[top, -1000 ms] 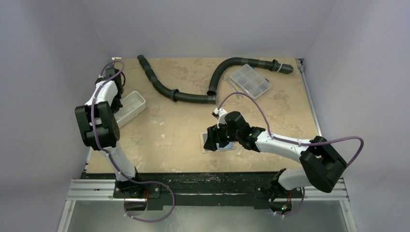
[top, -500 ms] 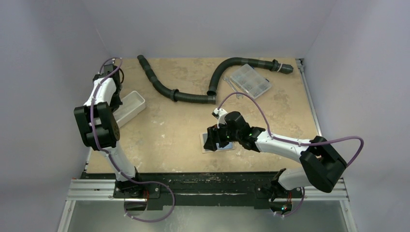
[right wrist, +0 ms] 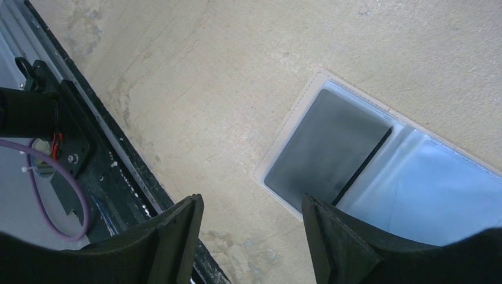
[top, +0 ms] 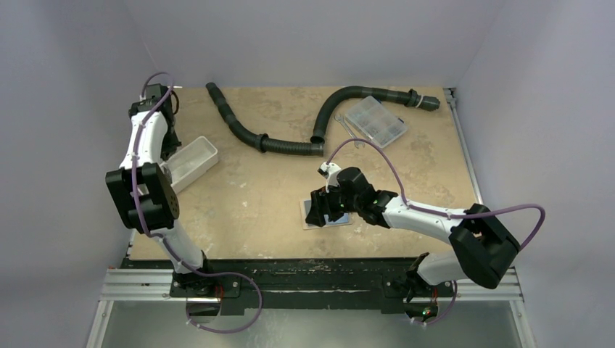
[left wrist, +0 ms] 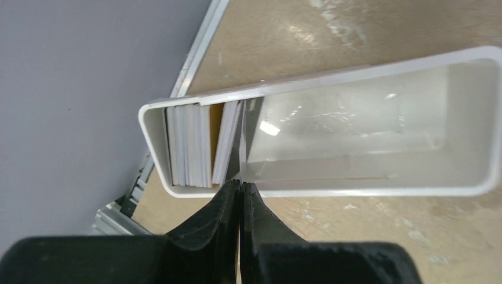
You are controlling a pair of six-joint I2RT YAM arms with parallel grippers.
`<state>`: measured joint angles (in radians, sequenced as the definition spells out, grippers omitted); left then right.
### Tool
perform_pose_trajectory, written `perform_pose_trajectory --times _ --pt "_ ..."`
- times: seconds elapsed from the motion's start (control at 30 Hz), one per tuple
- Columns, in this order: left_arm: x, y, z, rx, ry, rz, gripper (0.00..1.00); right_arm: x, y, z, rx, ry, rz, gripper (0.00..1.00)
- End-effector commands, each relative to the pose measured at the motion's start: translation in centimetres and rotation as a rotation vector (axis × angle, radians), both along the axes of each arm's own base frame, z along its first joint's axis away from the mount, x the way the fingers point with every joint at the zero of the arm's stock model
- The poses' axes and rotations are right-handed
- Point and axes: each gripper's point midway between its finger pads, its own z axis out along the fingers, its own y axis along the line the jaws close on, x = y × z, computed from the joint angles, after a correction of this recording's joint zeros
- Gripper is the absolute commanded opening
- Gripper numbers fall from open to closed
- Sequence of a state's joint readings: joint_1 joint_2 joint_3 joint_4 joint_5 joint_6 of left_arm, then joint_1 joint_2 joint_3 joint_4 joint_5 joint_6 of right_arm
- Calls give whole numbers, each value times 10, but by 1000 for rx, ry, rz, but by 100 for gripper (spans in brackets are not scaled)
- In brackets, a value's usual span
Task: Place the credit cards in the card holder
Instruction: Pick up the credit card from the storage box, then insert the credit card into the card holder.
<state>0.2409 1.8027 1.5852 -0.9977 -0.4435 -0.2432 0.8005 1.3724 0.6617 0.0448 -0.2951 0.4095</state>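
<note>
The card holder (right wrist: 426, 189) lies open and flat near the table's front, pale grey-blue inside, with one dark credit card (right wrist: 328, 148) in its left pocket. My right gripper (right wrist: 250, 201) hovers open over its left edge, touching nothing, and in the top view it hides part of the card holder (top: 313, 220). At the far left, my left gripper (left wrist: 240, 183) is shut on a thin credit card (left wrist: 241, 142) seen edge-on, standing up out of the white tray (left wrist: 379, 188). Several more cards (left wrist: 189, 142) stand stacked at the tray's end.
Two black corrugated hoses (top: 254, 135) (top: 355, 96) lie across the back of the table. A clear compartment box (top: 375, 121) sits at the back right with a small metal tool (top: 347, 130) beside it. The white tray (top: 192, 161) rests by the left rail.
My left arm has swung back and up toward the far left corner, its jaws pressing slightly tighter. The right arm and the card holder have not moved.
</note>
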Motion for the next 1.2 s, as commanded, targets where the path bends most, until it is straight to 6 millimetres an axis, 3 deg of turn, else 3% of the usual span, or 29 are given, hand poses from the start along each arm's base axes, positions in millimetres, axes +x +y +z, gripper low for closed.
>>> perform_pose_trajectory --times 0.0,0.1,0.17,0.23,0.3,0.37,0.43,0.47,0.63,0.7,0.97,1.17 --pt "18 -26 52 -117 -193 -62 0 10 0 3 -12 -27 -18 70" --pt "27 -53 65 -221 -263 -130 0 18 -8 0 4 8 -37 70" --pt "35 -86 74 -337 -327 -204 0 25 -20 -5 23 48 -66 69" --pt "43 -140 78 -501 -397 -312 0 33 -31 -8 47 82 -98 69" --pt "38 -205 73 -654 -401 -430 0 40 -37 -8 48 84 -122 69" --pt "25 -265 65 -799 -392 -545 0 45 -42 -8 21 68 -147 69" --pt "11 -312 62 -913 -409 -629 0 50 -52 -10 -11 63 -183 66" --pt "-2 -331 52 -971 -395 -648 0 54 -57 -9 -15 56 -204 62" --pt "-55 -420 40 -1257 -432 -782 0 58 -82 -22 -29 130 -270 42" --pt "-81 -447 32 -1343 -396 -840 0 58 -88 -26 -30 150 -296 35" --pt "-119 -456 -11 -1445 -303 -848 0 60 -90 -42 -23 214 -308 20" --pt "-121 -461 -47 -1458 -195 -841 0 66 -96 -53 -60 228 -339 14"
